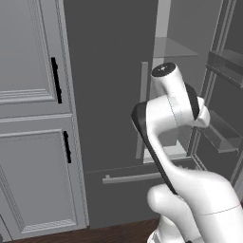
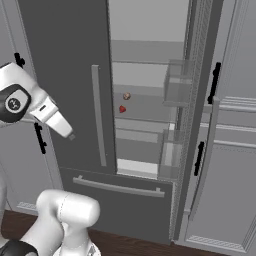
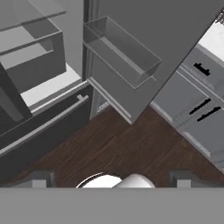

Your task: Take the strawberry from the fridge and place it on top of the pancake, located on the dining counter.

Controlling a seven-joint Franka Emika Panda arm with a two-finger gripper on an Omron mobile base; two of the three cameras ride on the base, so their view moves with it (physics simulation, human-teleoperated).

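Observation:
The fridge (image 2: 65,75) stands with its left door shut and its right door (image 2: 200,100) swung open. On a pale middle shelf inside lies the strawberry (image 2: 122,109), a tiny red berry, with a small tan item (image 2: 126,96) just above it. My gripper (image 3: 111,179) is open, its fingertips (image 3: 41,179) wide apart with nothing between them. It points down at the dark wood floor (image 3: 122,148) in front of the fridge's bottom drawer (image 3: 43,131), well away from the strawberry. My arm (image 1: 171,109) is folded up before the fridge (image 1: 109,95). The pancake and the dining counter are out of view.
Light grey panelled cabinets (image 1: 28,118) with black handles flank the fridge on the left, and more cabinets (image 2: 235,150) on the right. The open door carries clear bins (image 3: 118,50) that jut into the gap. A long bar handle (image 2: 97,115) runs down the shut door.

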